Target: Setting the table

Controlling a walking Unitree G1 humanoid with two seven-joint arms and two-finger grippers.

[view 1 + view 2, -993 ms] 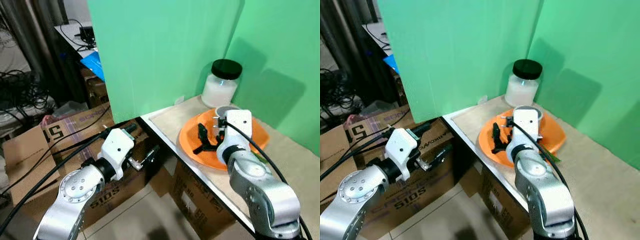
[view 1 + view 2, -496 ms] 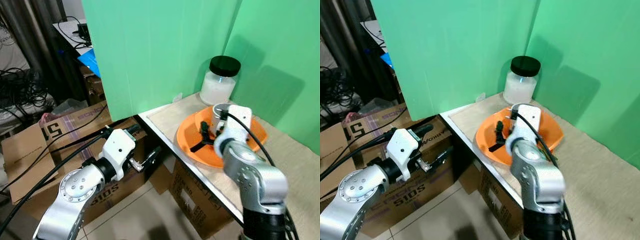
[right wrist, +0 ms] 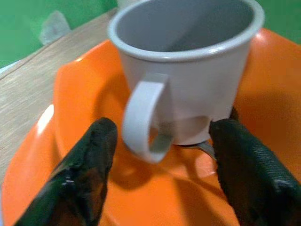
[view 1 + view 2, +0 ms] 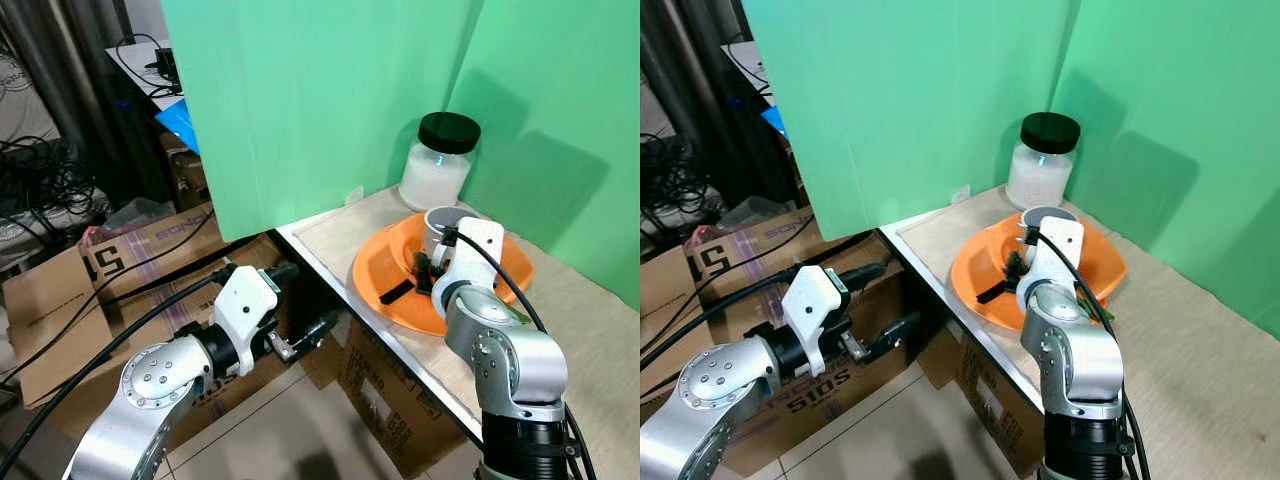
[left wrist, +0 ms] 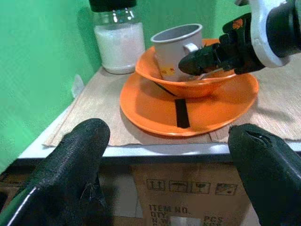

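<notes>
where the table (image 4: 590, 330) meets the green backdrop (image 4: 330, 90), an orange plate (image 5: 155, 115) lies on a beige mat (image 4: 340, 235) with an orange bowl (image 5: 207, 84) sitting in it. a grey mug (image 3: 188, 80) stands upright inside the bowl, handle turned toward the right gripper (image 3: 162, 141). right gripper's fingers spread apart, one pad (image 3: 89, 165) on each side of the mug's handle, reaching into the bowl; whether the pads touch the mug can't be told. a black strip (image 5: 181, 113) lies on the plate below the bowl. a glass jar (image 4: 438, 160) of white stuff with a black lid stands just behind the plate, near the corner of the backdrop. left gripper (image 4: 305, 340) held low off the table's edge over cardboard boxes (image 4: 110, 260), fingers wide apart, holding nothing, pointed at the plate. cables (image 4: 40, 190) heaped on the floor to the far left.
</notes>
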